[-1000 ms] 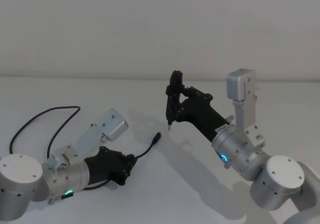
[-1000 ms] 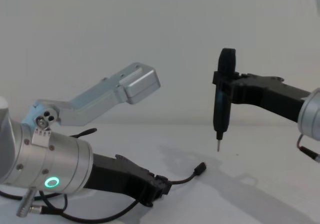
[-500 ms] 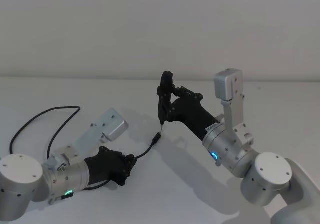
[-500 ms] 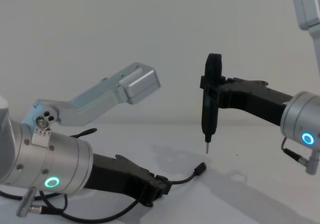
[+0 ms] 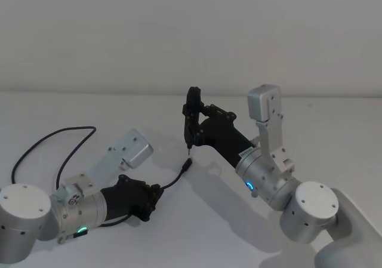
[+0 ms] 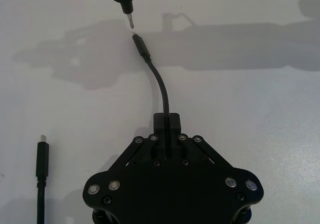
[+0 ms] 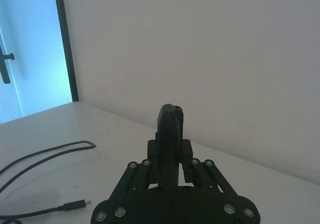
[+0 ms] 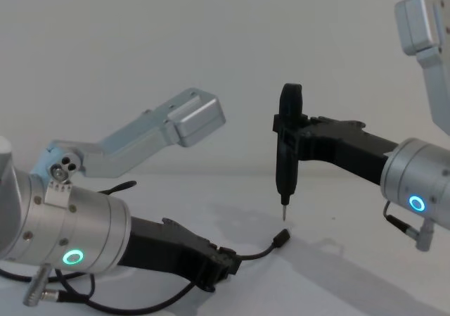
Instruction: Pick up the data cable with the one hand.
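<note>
The data cable (image 5: pixel 173 179) is a thin black cord lying on the white table (image 5: pixel 197 232). My left gripper (image 5: pixel 156 191), the one with the green ring light, rests low on the table and is shut on the cable a short way behind its free plug (image 6: pixel 139 43). The plug (image 8: pixel 281 237) curves up just off the surface. The cable's other plug (image 6: pixel 42 155) lies flat beside the left gripper (image 6: pixel 166 118). My right gripper (image 5: pixel 199 126) is shut on an upright pen-shaped tool (image 8: pixel 287 154), whose tip hovers just above the free plug.
The rest of the cable loops across the table's left side (image 5: pixel 54 139) behind the left arm. A silver bracket (image 5: pixel 132 150) sticks out from the left wrist. The right arm's elbow (image 5: pixel 310 211) fills the near right. A plain wall stands behind the table.
The right arm has swung to the left with the pen-shaped tool, bringing its tip from well right of the plug to just above it. The left gripper and the cable have stayed still.
</note>
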{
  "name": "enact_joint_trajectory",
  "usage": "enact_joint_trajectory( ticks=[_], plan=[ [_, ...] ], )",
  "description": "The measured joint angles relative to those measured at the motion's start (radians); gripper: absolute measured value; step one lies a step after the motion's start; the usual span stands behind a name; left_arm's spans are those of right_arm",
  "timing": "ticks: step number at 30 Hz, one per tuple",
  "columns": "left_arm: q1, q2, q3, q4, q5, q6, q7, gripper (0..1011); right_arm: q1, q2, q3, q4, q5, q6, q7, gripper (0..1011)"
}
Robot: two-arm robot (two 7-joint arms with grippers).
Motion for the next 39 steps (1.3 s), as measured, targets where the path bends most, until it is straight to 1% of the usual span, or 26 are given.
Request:
enact_joint_trajectory(
  ticks=[15, 39],
  plan=[
    [0.0, 0.0, 0.0, 0.0, 0.0, 0.0, 0.0, 53, 0.012, -0.011, 0.009, 0.047, -0.018, -0.026, 0.006, 274],
    [0.0, 0.0, 0.0, 0.0, 0.0, 0.0, 0.0, 53, 0.014, -0.015, 0.012, 0.078, -0.027, -0.04, 0.016, 275]
  ],
)
